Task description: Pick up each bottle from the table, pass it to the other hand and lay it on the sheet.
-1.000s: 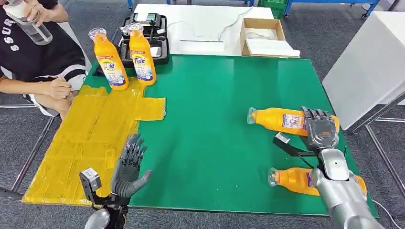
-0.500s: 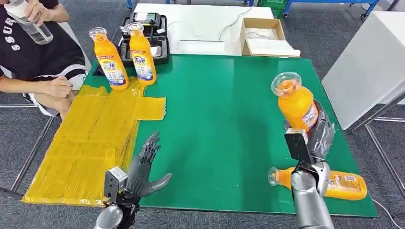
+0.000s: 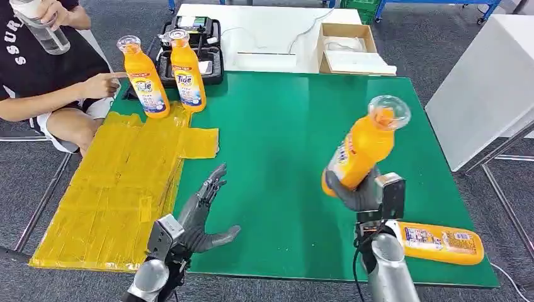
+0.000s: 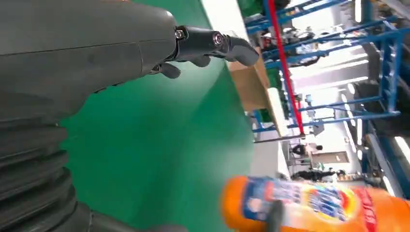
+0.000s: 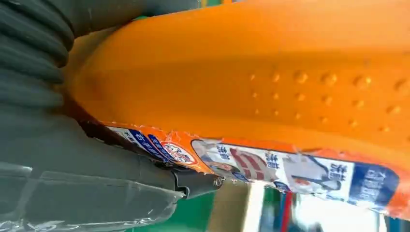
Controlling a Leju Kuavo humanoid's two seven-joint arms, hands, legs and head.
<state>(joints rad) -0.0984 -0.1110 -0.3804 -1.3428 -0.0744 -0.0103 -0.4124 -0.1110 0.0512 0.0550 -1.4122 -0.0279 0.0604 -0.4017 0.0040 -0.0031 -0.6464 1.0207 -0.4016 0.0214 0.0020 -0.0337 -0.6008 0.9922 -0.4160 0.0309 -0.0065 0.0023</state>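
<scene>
1. The robot's right hand (image 3: 359, 195) grips the lower body of an orange plastic detergent bottle with a clear cap (image 3: 362, 149), lifted clear of the green table mat (image 3: 277, 138) and tilted, cap up and leaning away to the right.
2. In the right wrist view the same bottle (image 5: 270, 77) lies across the palm, its plain orange side facing the camera, with a grey finger under the label along the lower edge.
3. The left hand (image 3: 201, 220) hovers over the near part of the mat, just beside the yellow sheet's edge, fingers spread apart and holding nothing.
4. In the left wrist view the held bottle (image 4: 314, 205) appears blurred beyond the left hand's dark fingers (image 4: 212, 43), well apart from them.
5. A second orange bottle (image 3: 441, 242) lies on its side at the mat's near right corner, just beside the right forearm.
6. The wrinkled yellow plastic sheet (image 3: 119, 182) covers the left side of the table.
7. Two more orange bottles stand upright at the sheet's far end: one on the left (image 3: 143, 78), one on the right (image 3: 186, 72), just beside each other.
8. A seated person in a black shirt (image 3: 44, 63) points a finger toward the left standing bottle and holds a clear bottle (image 3: 41, 28) up.
9. Behind the mat sit a black tray (image 3: 204, 56) and an open cardboard box (image 3: 346, 47).
</scene>
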